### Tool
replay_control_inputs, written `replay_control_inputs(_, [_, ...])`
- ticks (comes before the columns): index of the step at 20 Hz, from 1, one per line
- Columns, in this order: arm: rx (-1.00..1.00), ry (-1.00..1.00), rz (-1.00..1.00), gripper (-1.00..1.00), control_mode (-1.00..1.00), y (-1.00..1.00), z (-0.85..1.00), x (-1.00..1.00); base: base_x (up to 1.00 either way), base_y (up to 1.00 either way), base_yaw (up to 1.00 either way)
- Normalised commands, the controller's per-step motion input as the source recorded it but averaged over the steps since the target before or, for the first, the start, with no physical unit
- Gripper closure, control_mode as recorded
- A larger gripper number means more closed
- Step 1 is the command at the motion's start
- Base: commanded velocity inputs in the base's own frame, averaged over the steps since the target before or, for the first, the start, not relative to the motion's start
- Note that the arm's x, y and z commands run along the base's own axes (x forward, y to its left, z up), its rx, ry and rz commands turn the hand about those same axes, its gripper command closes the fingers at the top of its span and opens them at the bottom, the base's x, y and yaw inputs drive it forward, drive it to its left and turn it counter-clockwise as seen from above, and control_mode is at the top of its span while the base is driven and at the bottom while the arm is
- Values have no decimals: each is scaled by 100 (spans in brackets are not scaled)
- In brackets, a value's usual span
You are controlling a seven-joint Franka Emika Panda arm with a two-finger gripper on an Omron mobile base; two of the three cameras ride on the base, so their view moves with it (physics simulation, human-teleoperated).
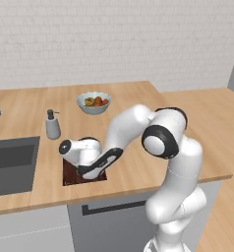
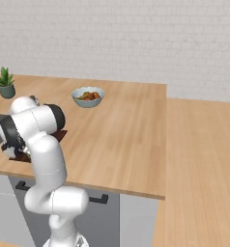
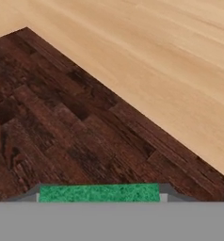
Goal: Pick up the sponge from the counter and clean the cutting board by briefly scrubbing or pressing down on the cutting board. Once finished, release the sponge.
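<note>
One green strip of the sponge (image 3: 99, 193) shows in the hand view, its long axis running across between the fingers (image 3: 166, 190), which are clasped on its two ends just above the cutting board (image 3: 62, 122). The cutting board lies flat on the counter (image 1: 138, 106) near its front edge, between the sink (image 1: 11, 165) and the arm's base, with the soap dispenser (image 1: 52, 125) and fruit bowl (image 1: 94, 102) behind it. The arm folds at the elbow and reaches low and leftward, its hand over the board.
</note>
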Motion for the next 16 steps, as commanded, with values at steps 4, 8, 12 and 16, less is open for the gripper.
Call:
replay_control_inputs(4, [-5, 0, 0, 100, -100, -5, -28, 2, 0, 0, 0])
replay_control_inputs(8, [-3, -3, 0, 100, -100, -16, -31, 0, 0, 0, 0])
replay_control_inputs(12, [-1, -12, 0, 100, -100, -24, -33, -1, 0, 0, 0])
replay_control_inputs(16, [0, -6, -1, 100, -100, -35, -23, 0, 0, 0, 0])
